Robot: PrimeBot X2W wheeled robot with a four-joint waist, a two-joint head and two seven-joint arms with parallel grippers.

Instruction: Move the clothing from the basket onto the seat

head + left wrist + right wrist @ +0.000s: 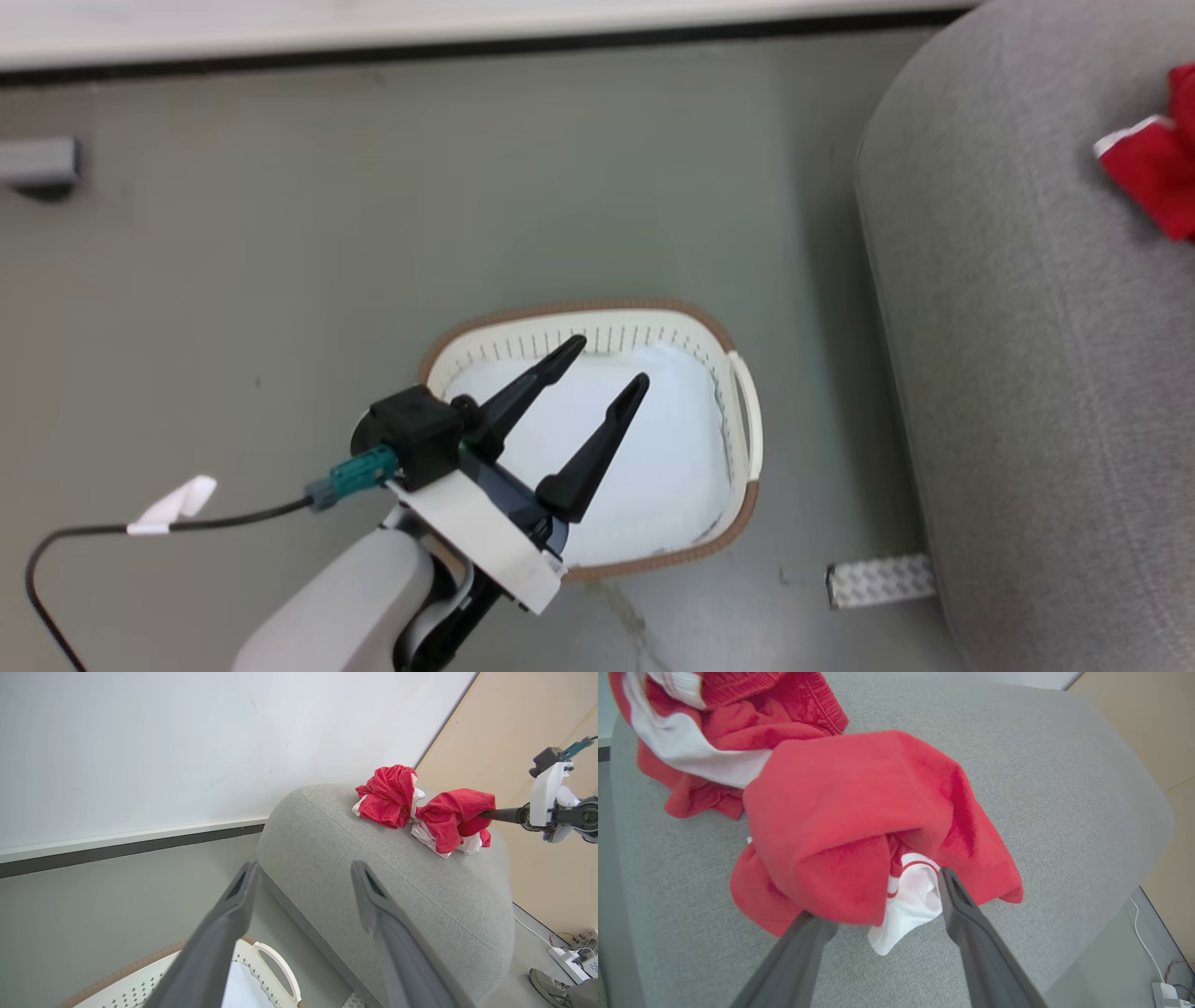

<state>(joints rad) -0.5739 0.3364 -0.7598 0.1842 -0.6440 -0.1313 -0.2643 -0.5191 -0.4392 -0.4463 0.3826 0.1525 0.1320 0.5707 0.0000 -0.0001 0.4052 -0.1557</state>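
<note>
While my left claw [611, 359] hangs over the basket [579, 306] with its fingers spread wide, my right claw [882, 891] is at the clothing [859, 812] on the seat [1064, 765]. Its fingers are parted too, released rather than clenched. One tip lies under a red fold, the other beside the white trim. The clothing sits in two crumpled heaps side by side on top of the seat, which stands just beside the basket on the floor [280, 280].
</note>
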